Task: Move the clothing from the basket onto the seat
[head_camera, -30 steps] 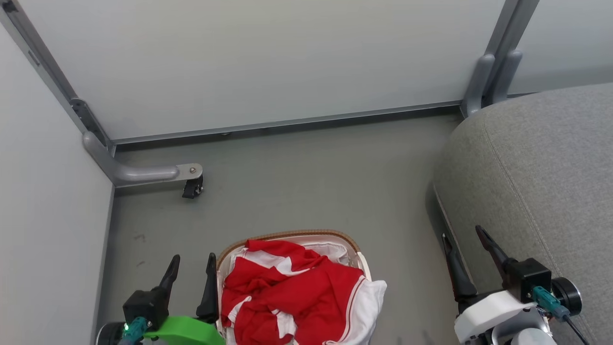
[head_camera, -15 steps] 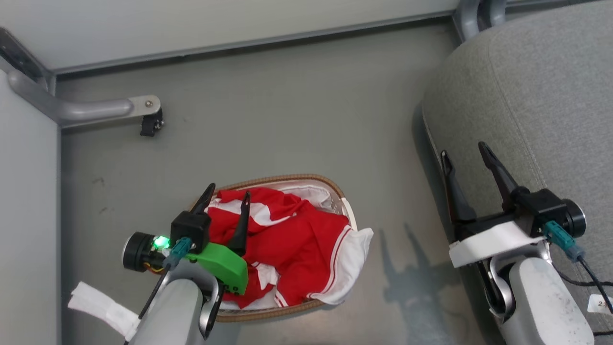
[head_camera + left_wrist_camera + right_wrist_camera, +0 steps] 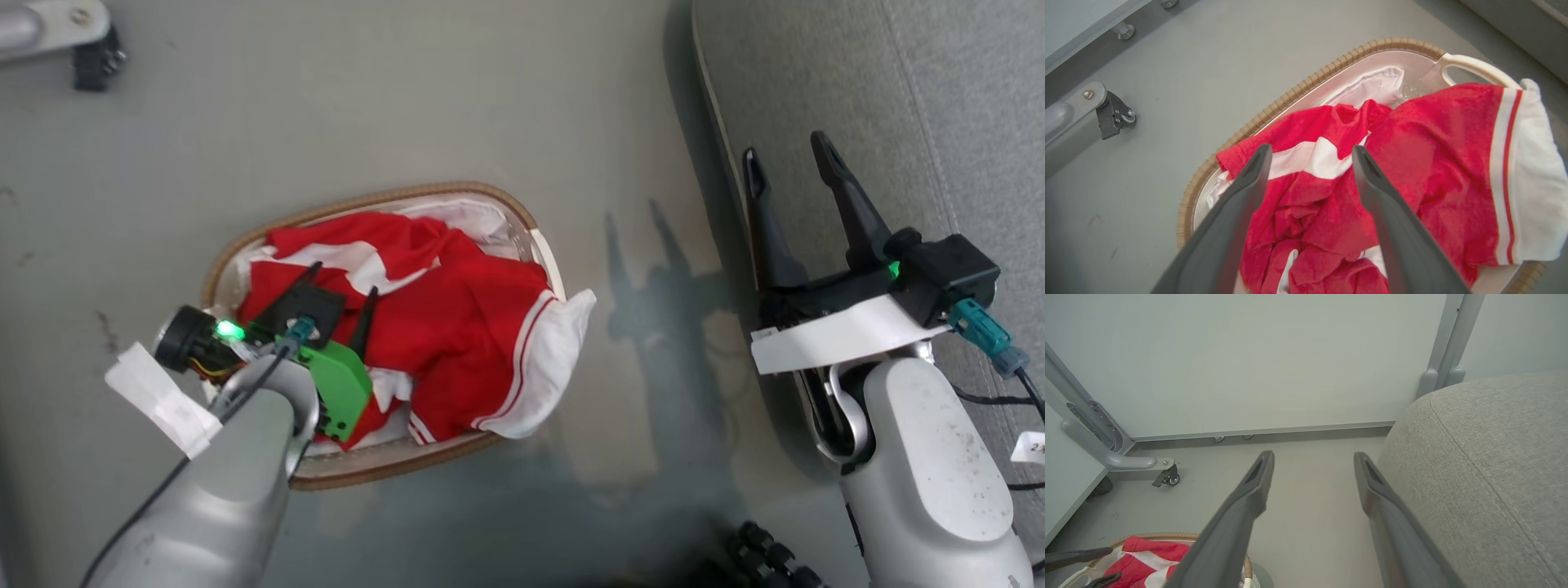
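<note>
Down on the grey floor (image 3: 408, 98), the left gripper (image 3: 343, 278) had come over the clothing (image 3: 457, 327) in the basket (image 3: 367, 196), fingers apart like the right gripper (image 3: 784, 147), ready to grab.

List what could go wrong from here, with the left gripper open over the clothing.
1. The left gripper hangs open over bunched clothing; closing might catch only one fold, or the white liner beside it.
2. A white hem drapes over the basket rim; a lift could drag it onto the floor or tip the basket.
</note>
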### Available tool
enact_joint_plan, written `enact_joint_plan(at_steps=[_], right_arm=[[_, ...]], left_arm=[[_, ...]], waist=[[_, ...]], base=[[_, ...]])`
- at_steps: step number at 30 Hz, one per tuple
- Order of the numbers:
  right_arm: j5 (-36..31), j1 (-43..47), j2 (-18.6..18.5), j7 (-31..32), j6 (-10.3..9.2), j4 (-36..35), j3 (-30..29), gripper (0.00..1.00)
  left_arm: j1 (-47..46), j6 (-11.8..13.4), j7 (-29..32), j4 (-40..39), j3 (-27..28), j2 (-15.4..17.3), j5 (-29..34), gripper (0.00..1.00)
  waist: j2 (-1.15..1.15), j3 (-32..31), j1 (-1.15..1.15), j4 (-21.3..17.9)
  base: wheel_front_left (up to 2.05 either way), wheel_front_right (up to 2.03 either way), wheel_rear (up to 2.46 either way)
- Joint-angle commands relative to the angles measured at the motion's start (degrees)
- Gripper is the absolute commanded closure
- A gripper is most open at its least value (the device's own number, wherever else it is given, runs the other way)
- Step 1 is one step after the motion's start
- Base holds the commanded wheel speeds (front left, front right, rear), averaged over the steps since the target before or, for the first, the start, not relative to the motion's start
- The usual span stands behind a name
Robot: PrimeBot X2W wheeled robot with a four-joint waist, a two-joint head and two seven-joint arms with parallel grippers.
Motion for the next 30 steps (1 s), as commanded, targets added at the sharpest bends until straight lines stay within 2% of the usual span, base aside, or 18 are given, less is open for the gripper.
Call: enact_joint_plan(at_steps=[1, 8, 14, 19, 20, 21, 22, 23, 30], right_arm=[[0.6, -1.3, -0.1, -0.1, -0.04, -0.4, 0.3, 0.00], [2.6, -3.1, -0.1, -0.1, -0.04, -1.2, 1.0, 0.00], [3.6, -3.9, -0.1, -0.1, -0.04, -1.3, 1.6, 0.00], [4.4, -4.3, -0.1, -0.1, -0.04, -1.0, 2.1, 0.00], [4.5, -4.3, -0.1, -0.1, -0.04, -1.0, 2.1, 0.00], [4.5, -4.3, -0.1, -0.1, -0.04, -0.9, 2.1, 0.00], [4.5, -4.3, -0.1, -0.1, -0.04, -0.9, 2.2, 0.00], [4.5, -4.3, -0.1, -0.1, -0.04, -0.8, 2.2, 0.00], [3.8, -3.5, -0.1, -0.1, -0.04, 0.3, 2.2, 0.00]], left_arm=[[-1.9, -0.1, 0.0, 0.9, -0.4, 1.0, 0.8, 0.00], [-7.4, 0.2, 0.0, 6.0, -1.6, 2.4, 1.0, 0.00], [-10.3, 3.1, 0.0, 8.7, -0.8, 2.9, 0.5, 0.00], [-11.8, 4.0, 0.0, 11.6, -0.9, 2.8, 0.1, 0.00], [-11.8, 4.0, 0.0, 11.9, -1.0, 2.7, -0.1, 0.11], [-11.8, 4.0, 0.0, 12.1, -1.0, 2.6, -0.2, 0.51], [-11.9, 4.1, 0.0, 12.1, -1.1, 2.5, -0.3, 0.71], [-11.8, 4.1, 0.0, 12.0, -1.0, 2.3, -0.3, 0.98], [-8.9, 3.7, 0.0, 9.9, -0.8, 1.6, -1.5, 1.00]], waist=[[0.00, 8.7, -0.01, -6.0], [0.00, 13.0, -0.01, -7.9], [0.00, 14.8, -0.01, -8.4], [0.00, 15.2, -0.01, -8.5], [0.00, 15.2, -0.01, -8.5], [0.00, 15.1, -0.01, -8.4], [0.00, 15.1, -0.01, -8.4], [0.00, 14.9, -0.01, -8.2], [0.00, 11.8, -0.01, -7.2]], base=[[0.00, 0.00, 0.00], [0.00, 0.00, 0.00], [0.00, 0.00, 0.00], [0.00, 0.00, 0.00], [0.00, 0.00, 0.00], [0.00, 0.00, 0.00], [0.00, 0.00, 0.00], [0.00, 0.00, 0.00], [0.00, 0.00, 0.00]])
